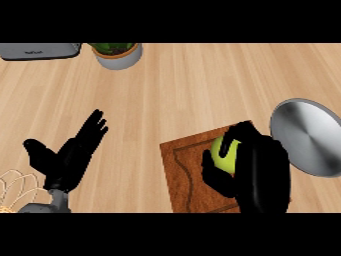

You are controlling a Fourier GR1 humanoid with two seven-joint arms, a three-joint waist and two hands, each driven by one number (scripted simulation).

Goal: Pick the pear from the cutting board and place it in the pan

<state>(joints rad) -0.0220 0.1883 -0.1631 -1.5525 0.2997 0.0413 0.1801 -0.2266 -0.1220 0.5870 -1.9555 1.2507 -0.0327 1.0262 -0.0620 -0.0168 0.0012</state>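
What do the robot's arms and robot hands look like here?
The left robot hand is plain black, with slender fingers and a thicker thumb, on a grey cylindrical forearm. The right robot hand is the same black, broad and rounded; its forearm does not show. No cables or markings are visible.

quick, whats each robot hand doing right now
left robot hand: open, holding nothing
right robot hand: closed round the pear

Head view, steeply down on counter [202, 80] (close) — single view.
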